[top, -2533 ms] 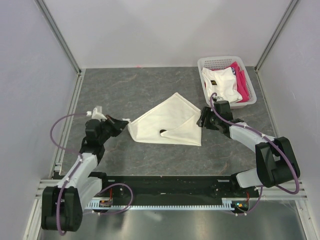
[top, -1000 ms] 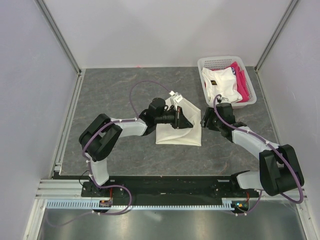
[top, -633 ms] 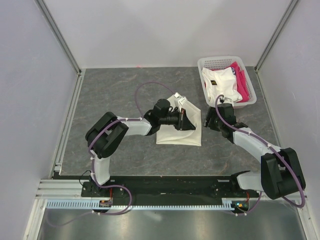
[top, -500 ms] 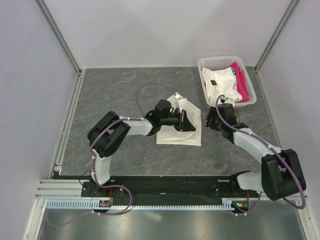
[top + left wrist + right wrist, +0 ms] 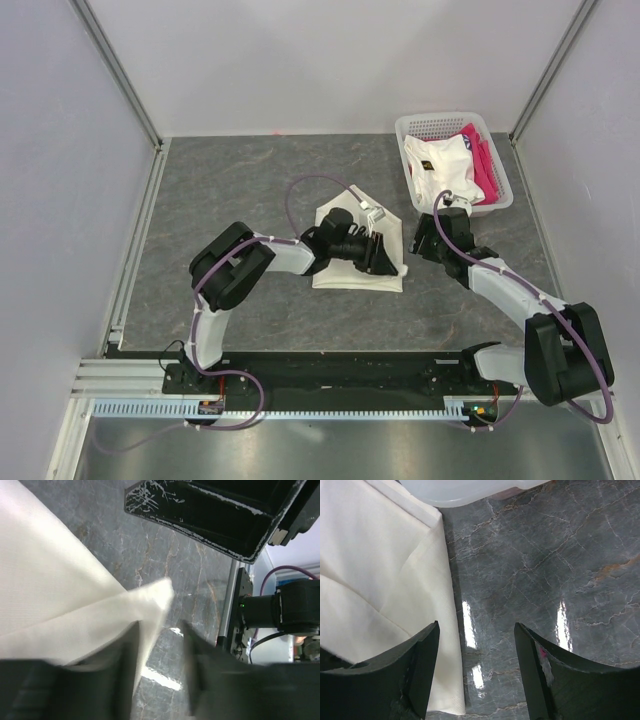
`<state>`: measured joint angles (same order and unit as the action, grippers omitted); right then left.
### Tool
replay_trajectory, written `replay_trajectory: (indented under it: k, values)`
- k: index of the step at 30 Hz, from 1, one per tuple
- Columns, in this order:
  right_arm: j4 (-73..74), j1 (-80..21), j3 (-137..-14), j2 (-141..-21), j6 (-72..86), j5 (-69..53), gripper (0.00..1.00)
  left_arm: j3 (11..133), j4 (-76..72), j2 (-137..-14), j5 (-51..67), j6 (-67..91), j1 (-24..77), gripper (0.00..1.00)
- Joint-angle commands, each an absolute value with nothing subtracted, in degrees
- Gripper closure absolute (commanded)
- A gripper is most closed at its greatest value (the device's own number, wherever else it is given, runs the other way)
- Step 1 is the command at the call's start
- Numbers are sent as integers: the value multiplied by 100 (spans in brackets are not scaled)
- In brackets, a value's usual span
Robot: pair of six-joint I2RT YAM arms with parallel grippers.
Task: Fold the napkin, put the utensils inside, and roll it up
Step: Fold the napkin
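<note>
Well, the tabletop (image 5: 230, 190) is a dark grey slab veined like marble, glossy enough to throw back white glare. Pale matte walls box it in, with aluminium posts in the far corners. In the upper right of the overhead view sits a white plastic basket (image 5: 440, 122) with latticed sides, holding a rumpled white garment (image 5: 445, 165) and a pink cloth (image 5: 487, 165). The napkin (image 5: 345, 278) lies near the middle of the frame, just below and left of the basket. It is thin cream-white cloth, folded into layers, with a peak toward the far wall and a straight lower edge. The left arm reaches over it from the left. The left fingers (image 5: 210, 680), black and blurred in the wrist view, stand apart; a corner of the upper layer lies loose between them, with bare stone showing beside it. The right fingers (image 5: 545, 680), black with scuffed tips, hang spread at the napkin's right edge, holding nothing, with that edge and shiny stone in the gap. The basket's smooth white wall crosses the top of that wrist view, just past the napkin's corner.
</note>
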<state>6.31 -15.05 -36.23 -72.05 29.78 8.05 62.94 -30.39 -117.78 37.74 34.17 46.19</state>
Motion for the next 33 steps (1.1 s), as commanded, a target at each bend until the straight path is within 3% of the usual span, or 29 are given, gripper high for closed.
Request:
replay_trajectory:
  k: [1, 4, 7, 13, 20, 33]
  values:
    - [659, -1486, -3639, -6997, 3015, 870, 30, 6504, -3120, -11752, 3911, 3392, 4685, 33]
    - [773, -1485, -3647, -6917, 2988, 739, 30, 6504, -3033, -11506, 3815, 3331, 4676, 11]
    - [870, -1476, -3604, -6873, 2901, 475, 29, 6338, -2813, -11094, 3587, 3199, 4588, 8]
    - [940, -1468, -3349, -7049, 2786, -200, 30, 5293, -2612, -9916, 2656, 3287, 4141, 7]
    - [660, -1468, -3085, -7338, 3084, -808, 32, 4334, -1055, -8651, 1267, 3462, 3841, 13]
    - [554, -1476, -2672, -7348, 3445, -1133, 44, 3068, -923, -7822, 1344, 4069, 3164, 20]
